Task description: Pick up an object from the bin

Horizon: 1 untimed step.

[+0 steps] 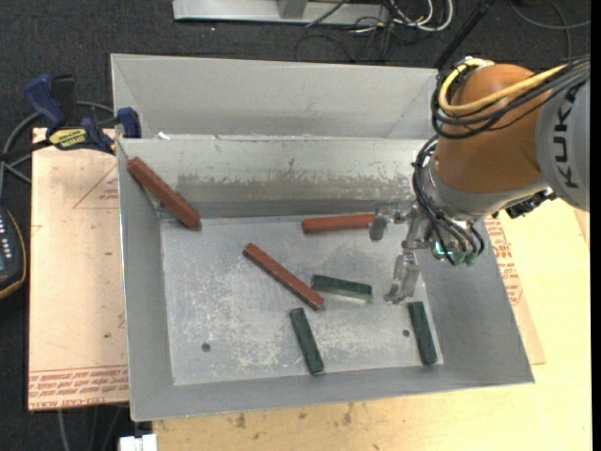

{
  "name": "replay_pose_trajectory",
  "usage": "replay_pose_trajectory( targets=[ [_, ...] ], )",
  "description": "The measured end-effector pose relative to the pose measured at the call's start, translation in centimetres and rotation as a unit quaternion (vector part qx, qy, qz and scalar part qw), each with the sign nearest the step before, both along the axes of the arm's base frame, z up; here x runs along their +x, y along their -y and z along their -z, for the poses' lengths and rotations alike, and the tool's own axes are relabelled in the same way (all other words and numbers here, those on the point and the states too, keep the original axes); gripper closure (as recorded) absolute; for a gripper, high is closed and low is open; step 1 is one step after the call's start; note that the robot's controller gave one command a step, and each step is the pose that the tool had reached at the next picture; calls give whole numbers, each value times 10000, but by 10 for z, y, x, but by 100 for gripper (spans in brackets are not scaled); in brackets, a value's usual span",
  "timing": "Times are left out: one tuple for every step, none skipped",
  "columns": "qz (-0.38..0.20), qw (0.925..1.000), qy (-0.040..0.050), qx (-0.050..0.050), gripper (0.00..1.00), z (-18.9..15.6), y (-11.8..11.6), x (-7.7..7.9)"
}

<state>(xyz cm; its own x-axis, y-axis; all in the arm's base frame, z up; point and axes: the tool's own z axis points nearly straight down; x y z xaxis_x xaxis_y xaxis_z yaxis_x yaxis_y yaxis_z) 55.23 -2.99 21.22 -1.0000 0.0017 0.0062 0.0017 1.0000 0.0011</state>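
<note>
My gripper [392,255] hangs over the right part of the bin floor, open, with nothing between its fingers. One fingertip [380,225] is close to the right end of a red-brown bar [338,223] lying by the back wall. The other fingertip [402,286] stands just right of a short dark green bar [341,287]. Another dark green bar [422,333] lies below the gripper, near the front right corner.
A long red-brown bar [284,275] lies slantwise in the middle. A third dark green bar [306,340] lies near the front. Another red-brown bar [163,194] leans in the back left corner. The arm's orange cover and cables overhang the bin's right side.
</note>
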Motion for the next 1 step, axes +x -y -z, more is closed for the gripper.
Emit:
replay_pose_trajectory(
  targets=[
    [646,9979,2,1,0,145,-27,18]
  ],
)
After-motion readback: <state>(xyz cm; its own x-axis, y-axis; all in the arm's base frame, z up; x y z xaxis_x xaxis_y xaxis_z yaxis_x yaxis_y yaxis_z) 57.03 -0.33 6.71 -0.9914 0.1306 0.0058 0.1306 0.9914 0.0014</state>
